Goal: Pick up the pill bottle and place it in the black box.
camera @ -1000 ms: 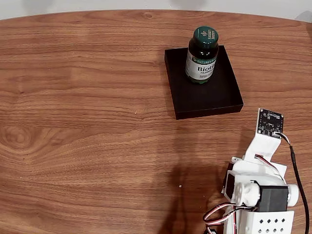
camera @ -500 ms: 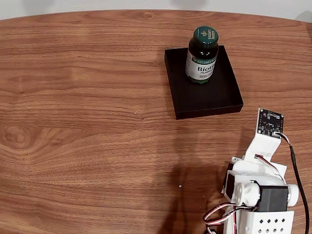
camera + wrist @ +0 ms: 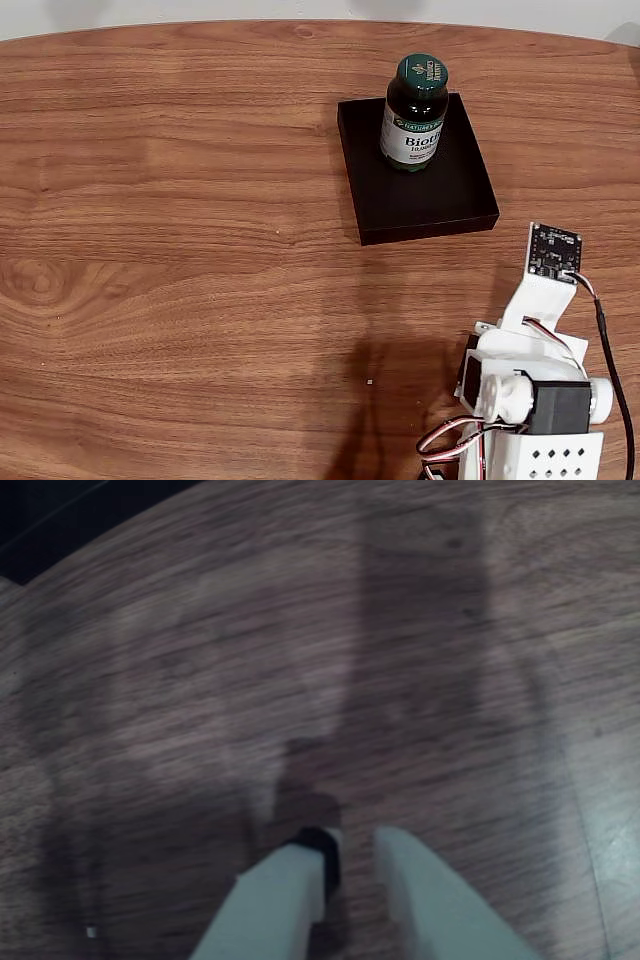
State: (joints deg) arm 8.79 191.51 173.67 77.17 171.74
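Pill bottle (image 3: 413,112), dark green with a green screw cap and a white label reading "Biotin", stands upright inside the black box (image 3: 425,195), in the far part of that shallow tray as the fixed view shows it, near the middle of its back wall. The black box lies flat on the wooden bench (image 3: 180,230), toward the upper right of the fixed view, and the rest of its floor in front of the bottle is bare. The white arm (image 3: 535,385) sits folded at the lower right corner of the same view, well apart from the box, with a small dark circuit board (image 3: 554,250) raised at its upper end and wires trailing beside its base. In the wrist view the hand (image 3: 350,855) hangs low over bare wood grain, its two pale fingers (image 3: 290,895) held slightly apart with a narrow gap between the tips, grasping nothing.
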